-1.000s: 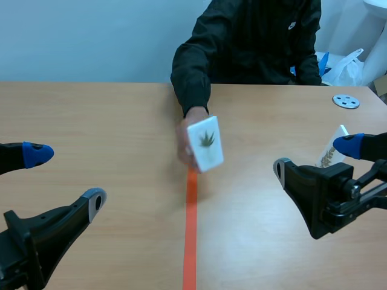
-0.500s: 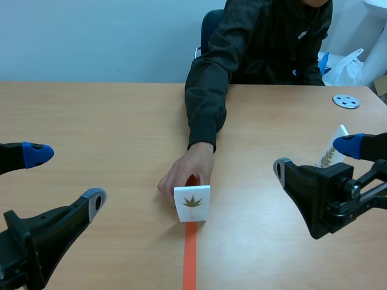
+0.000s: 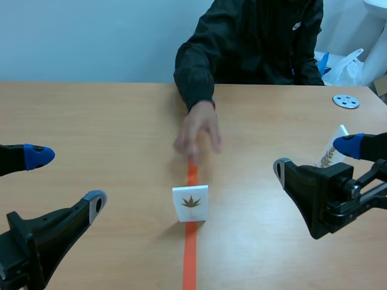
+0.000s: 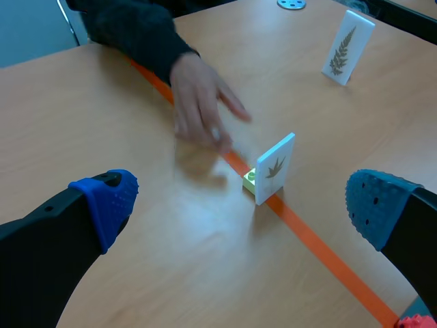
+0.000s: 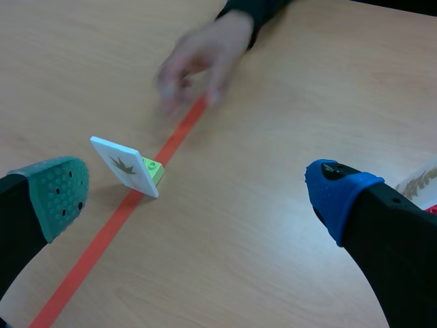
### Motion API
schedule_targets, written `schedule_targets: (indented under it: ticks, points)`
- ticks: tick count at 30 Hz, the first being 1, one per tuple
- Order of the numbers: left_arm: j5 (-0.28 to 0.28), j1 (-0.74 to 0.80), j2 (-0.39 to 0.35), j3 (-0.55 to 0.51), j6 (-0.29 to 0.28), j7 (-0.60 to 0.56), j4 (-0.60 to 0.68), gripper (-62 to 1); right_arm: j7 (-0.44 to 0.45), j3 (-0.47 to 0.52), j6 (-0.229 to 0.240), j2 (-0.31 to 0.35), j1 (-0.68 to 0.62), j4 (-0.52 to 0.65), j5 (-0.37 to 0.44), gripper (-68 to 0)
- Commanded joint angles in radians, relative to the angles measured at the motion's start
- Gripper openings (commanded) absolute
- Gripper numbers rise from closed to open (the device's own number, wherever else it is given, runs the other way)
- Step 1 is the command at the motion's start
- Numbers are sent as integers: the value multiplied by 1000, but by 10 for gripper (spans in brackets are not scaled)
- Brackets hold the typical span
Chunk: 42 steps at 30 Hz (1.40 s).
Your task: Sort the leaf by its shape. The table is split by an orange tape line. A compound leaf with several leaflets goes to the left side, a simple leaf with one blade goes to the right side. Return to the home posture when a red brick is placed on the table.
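A white card (image 3: 191,203) with a brown lobed leaf picture stands upright on the orange tape line (image 3: 190,254), propped on a small green brick (image 4: 250,179). Both wrist views show the card (image 4: 275,167) (image 5: 124,166) ahead of the fingers. A person's hand (image 3: 197,130) hovers over the tape beyond the card. My left gripper (image 3: 60,181) is open at the near left, well short of the card. My right gripper (image 3: 317,157) is open at the right with nothing between its fingers.
A second white card (image 3: 331,150) with a fern-like compound leaf (image 4: 343,49) stands on the right side, partly behind my right gripper. A grey round disc (image 3: 346,101) lies at the far right. A white bag (image 3: 349,66) sits off the table's far corner.
The person set the leaf card down on the tape line, let go, and is pulling the hand back toward the far side. Both arms have stayed still.
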Motion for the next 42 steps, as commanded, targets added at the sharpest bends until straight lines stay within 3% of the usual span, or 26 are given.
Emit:
schedule_targets:
  ticks: [1, 7, 11, 22, 26, 35, 42]
  points:
    - [-6, -18, 7, 2, -10, 13, 14, 14, 14, 2, 0, 9, 13, 7, 8, 4]
    - [-5, -62, 7, 4, -51, 66, 3, 14, 15, 2, 0, 9, 13, 7, 8, 4]
    - [30, -106, 7, 32, -66, 81, -39, 14, 15, 2, 0, 9, 13, 7, 8, 4]
    - [55, -337, 8, 221, -90, 51, -299, 14, 15, 2, 0, 9, 13, 7, 7, 4]
    - [126, -430, 25, 301, -93, -2, -404, 14, 15, 2, 0, 8, 13, 7, 3, 4]
    - [227, -606, 29, 492, -100, -159, -614, 14, 20, 2, -7, 8, 19, 7, -19, 4]
    - [273, -748, 93, 599, -81, -228, -789, 14, 23, 2, -8, 8, 19, 7, -19, 4]
